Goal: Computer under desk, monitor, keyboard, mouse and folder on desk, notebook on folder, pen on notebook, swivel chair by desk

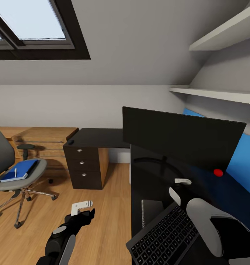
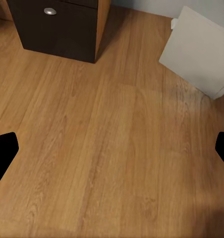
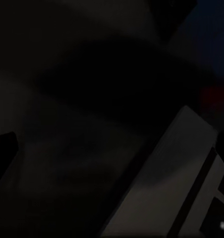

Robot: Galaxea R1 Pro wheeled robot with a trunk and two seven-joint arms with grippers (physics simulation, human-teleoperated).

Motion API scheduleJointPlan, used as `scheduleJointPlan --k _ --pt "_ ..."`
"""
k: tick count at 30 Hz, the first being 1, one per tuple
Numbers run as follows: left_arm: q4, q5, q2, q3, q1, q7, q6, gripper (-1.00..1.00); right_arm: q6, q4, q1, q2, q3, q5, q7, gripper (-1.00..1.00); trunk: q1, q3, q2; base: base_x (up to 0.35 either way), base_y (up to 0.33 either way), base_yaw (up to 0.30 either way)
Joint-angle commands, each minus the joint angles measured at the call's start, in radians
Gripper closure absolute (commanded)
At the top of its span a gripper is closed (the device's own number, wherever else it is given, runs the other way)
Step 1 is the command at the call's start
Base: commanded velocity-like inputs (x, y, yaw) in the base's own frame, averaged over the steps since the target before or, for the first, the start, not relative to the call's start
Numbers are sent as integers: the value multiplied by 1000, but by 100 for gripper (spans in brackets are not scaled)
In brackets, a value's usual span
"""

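Keyboard [image 1: 165,235] overhangs the surface [image 1: 99,138] edge under the right gripper [image 1: 178,187], finger state unclear, left fingers [image 2: 4,151] spread empty; a nudge could drop it.

Bare floor [image 1: 103,206] left of desk [image 1: 99,138]; monitor [image 1: 180,138] blocks desk rear, apparently.

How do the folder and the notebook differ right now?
The folder is bright blue; the notebook is dark grey. The folder lies on the swivel chair seat; the notebook lies on the desk, beside the keyboard. Both lie flat.
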Motion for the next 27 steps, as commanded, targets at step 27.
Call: scheduleJointPlan --k 27 --pt "-2 12 0 2 -1 9 4 -100 25 1 0 0 -2 -3 -1 -100 0 -1 -1 0 0 -119"
